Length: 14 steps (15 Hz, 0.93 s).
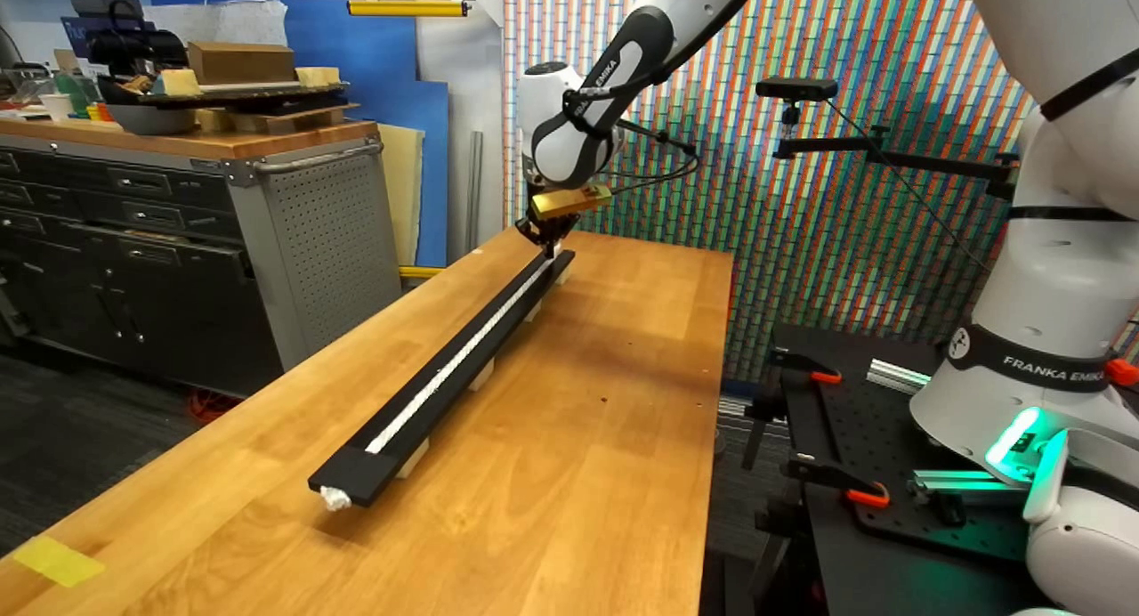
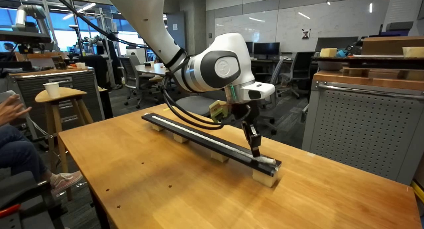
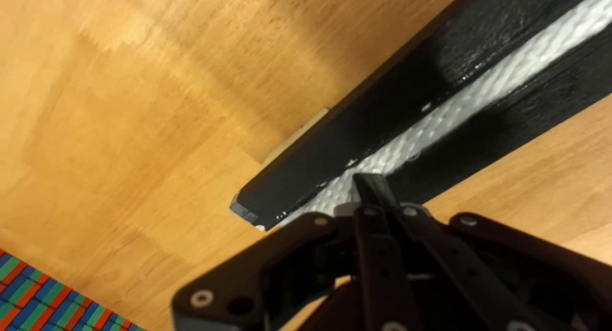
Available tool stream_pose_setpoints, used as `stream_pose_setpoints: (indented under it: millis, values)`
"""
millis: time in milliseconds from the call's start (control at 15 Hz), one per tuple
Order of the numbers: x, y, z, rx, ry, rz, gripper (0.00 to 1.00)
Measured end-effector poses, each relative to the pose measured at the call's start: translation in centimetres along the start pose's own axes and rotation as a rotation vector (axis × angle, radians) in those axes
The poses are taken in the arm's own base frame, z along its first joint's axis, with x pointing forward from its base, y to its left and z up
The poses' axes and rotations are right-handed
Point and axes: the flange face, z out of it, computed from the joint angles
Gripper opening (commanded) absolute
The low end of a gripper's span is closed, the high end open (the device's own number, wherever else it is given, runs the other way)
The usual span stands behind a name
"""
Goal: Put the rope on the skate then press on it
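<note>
The black skate (image 1: 359, 470) runs lengthwise along the wooden table, raised off its surface. In its groove lies the white rope (image 1: 463, 356), stretched along the rail in both exterior views. A white tuft (image 1: 335, 498) sticks out at one end face of the skate. Close to the opposite end, my gripper (image 2: 255, 153) points down over the rope, its tips at or touching it. In the wrist view the gripper (image 3: 372, 177) is shut with nothing between its fingers, covering part of the rope (image 3: 440, 123). Beyond it, the rope's end (image 2: 270, 161) seems to sit slightly proud.
Wooden blocks (image 2: 264, 178) support the skate above the table (image 2: 159, 196). Yellow tape (image 1: 60, 560) marks a table corner. A workbench (image 1: 320, 215) stands beyond the long edge, and a seated person's hand (image 2: 15, 106) shows at the left edge of the second exterior view. Loose cables (image 2: 192, 118) hang from the arm.
</note>
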Motion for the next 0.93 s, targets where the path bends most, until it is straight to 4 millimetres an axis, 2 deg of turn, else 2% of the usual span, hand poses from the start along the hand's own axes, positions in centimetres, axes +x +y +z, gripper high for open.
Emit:
stream_pose_setpoints:
  millis: [533,933]
  values:
    - [0.01,0.71,-0.36,0.015,0.024,0.018,0.0]
    - [-0.62,0.88,0.55,0.006,0.004,0.02,0.0]
